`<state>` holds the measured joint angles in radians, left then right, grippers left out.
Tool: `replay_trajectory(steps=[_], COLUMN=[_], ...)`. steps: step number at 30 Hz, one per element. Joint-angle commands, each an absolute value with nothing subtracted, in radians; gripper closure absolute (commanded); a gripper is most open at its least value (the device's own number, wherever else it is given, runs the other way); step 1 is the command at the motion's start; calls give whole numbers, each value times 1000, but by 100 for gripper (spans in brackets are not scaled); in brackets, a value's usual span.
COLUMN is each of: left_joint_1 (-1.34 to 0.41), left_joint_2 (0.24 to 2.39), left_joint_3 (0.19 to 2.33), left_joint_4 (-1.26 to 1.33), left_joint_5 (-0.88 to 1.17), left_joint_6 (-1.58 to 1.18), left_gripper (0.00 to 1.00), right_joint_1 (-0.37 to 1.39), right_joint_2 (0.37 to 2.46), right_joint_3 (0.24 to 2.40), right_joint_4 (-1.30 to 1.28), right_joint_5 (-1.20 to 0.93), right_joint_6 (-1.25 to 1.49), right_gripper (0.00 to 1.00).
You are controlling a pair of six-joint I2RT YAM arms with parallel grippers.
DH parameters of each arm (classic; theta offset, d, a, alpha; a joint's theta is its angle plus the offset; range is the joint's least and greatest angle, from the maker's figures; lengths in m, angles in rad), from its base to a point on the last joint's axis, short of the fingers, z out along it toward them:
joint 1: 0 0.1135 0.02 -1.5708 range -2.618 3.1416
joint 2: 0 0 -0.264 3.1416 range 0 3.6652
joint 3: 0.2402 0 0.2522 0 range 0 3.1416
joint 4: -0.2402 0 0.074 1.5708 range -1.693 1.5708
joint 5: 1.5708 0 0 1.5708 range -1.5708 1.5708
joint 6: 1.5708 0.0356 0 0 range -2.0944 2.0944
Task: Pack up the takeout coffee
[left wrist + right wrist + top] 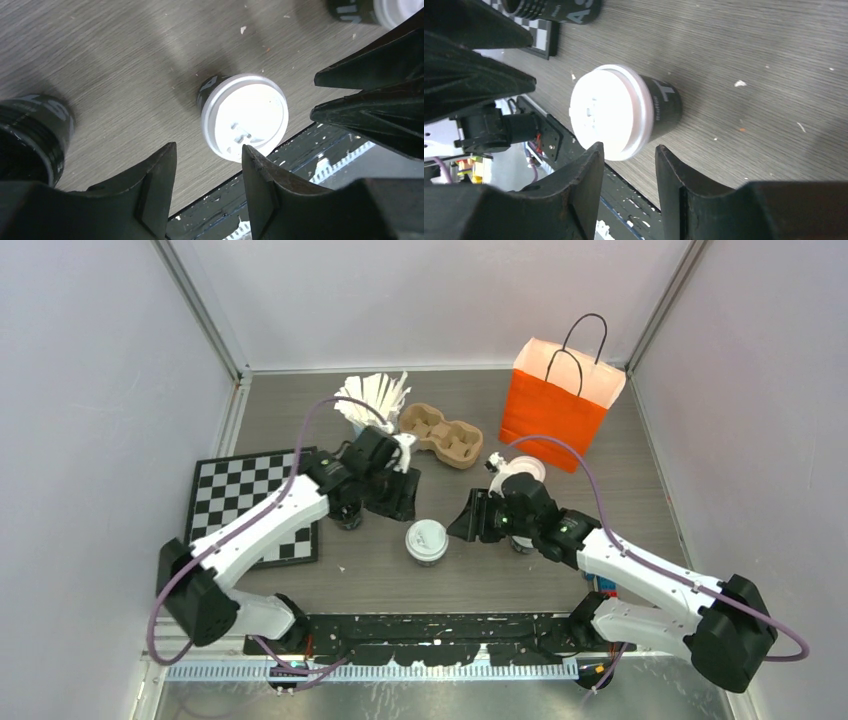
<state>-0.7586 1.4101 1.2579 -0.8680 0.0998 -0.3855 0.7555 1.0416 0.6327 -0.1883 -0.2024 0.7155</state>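
Note:
One takeout coffee cup [427, 541], dark with a white lid, stands near the table's front middle. It also shows in the left wrist view [244, 117] and the right wrist view [624, 110]. The second cup [524, 471] stands behind my right wrist, partly hidden, and at the top right of the left wrist view [372, 10]. The orange bag [558, 405] stands at the back right. My left gripper [395, 495] [207, 155] is open and empty, above and behind-left of the near cup. My right gripper [468, 520] [628, 150] is open and empty, just right of it.
A cardboard cup carrier [440, 433] lies at the back middle, next to a light-blue cup of white sticks [375, 400]. A checkerboard [255, 505] lies at the left. A black cylinder [347, 515] sits under my left arm. The table's front edge [260, 172] runs close to the near cup.

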Motion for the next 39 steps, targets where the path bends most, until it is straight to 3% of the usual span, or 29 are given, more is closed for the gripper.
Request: replay_trajectory(steps=[1, 7, 19, 24, 31, 39], left_joint_1=[-662, -615, -607, -606, -606, -606], left_joint_2=[1216, 1061, 1088, 1091, 1059, 1082], left_joint_3=[1080, 889, 740, 748, 744, 732], left_joint_4=[-629, -459, -286, -311, -363, -332], left_joint_5=[250, 350, 417, 404, 349, 416], left_joint_6=[-417, -435, -500, -468, -410, -400], left_gripper=[48, 47, 54, 54, 49, 41], right_joint_1=[795, 831, 857, 863, 862, 845], right_joint_2=[1033, 1120, 1270, 1183, 1089, 1204], right_joint_3=[715, 767, 836, 878, 897, 931], right_joint_4=[-143, -109, -151, -219, -320, -349], right_joint_5=[-208, -255, -193, -190, -86, -69], right_joint_6=[721, 712, 692, 684, 623, 566], right_gripper=[53, 61, 62, 56, 36, 34])
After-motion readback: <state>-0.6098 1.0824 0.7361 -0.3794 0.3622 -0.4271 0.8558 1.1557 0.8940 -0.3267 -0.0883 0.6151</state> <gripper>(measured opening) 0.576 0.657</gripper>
